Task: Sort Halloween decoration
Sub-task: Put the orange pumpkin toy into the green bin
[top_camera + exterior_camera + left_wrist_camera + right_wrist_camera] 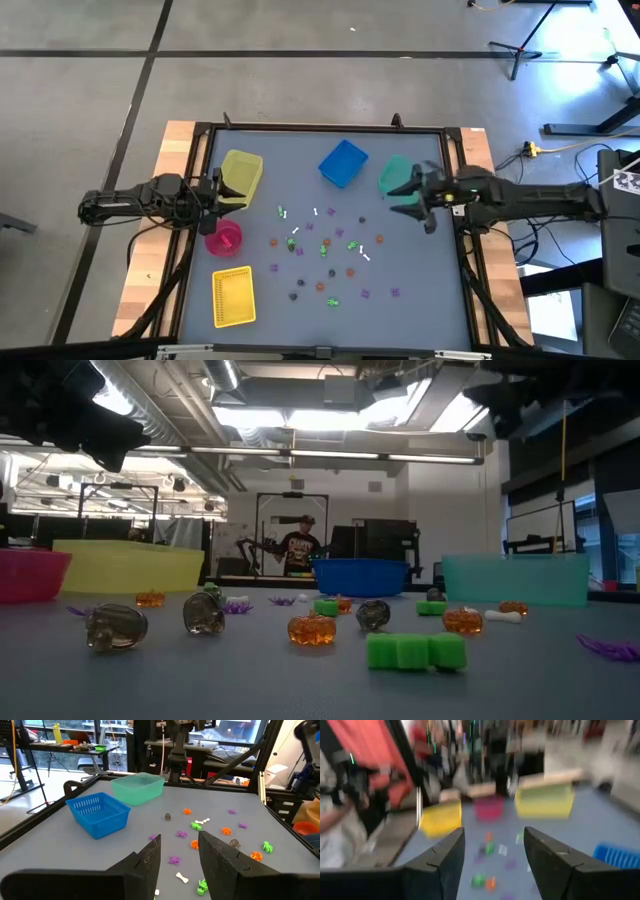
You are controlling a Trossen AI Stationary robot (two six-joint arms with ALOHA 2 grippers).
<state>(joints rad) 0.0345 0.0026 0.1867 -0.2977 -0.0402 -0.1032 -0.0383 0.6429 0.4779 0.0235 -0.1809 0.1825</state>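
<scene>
Over by the table's right edge my right gripper (424, 196) hangs beside the teal bin (396, 175), fingers wide and empty. Looks between picks to me. Trinkets (325, 250) sit mid-table; next I need one lined up. Left gripper (212, 192), partly open, waits by the left edge.

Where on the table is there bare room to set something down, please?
Bare patches: the far strip between the yellow bin and the blue basket, and the right-hand side near the table's edge, below the teal bin. The middle is crowded with trinkets, from the pink bowl rightward.
</scene>
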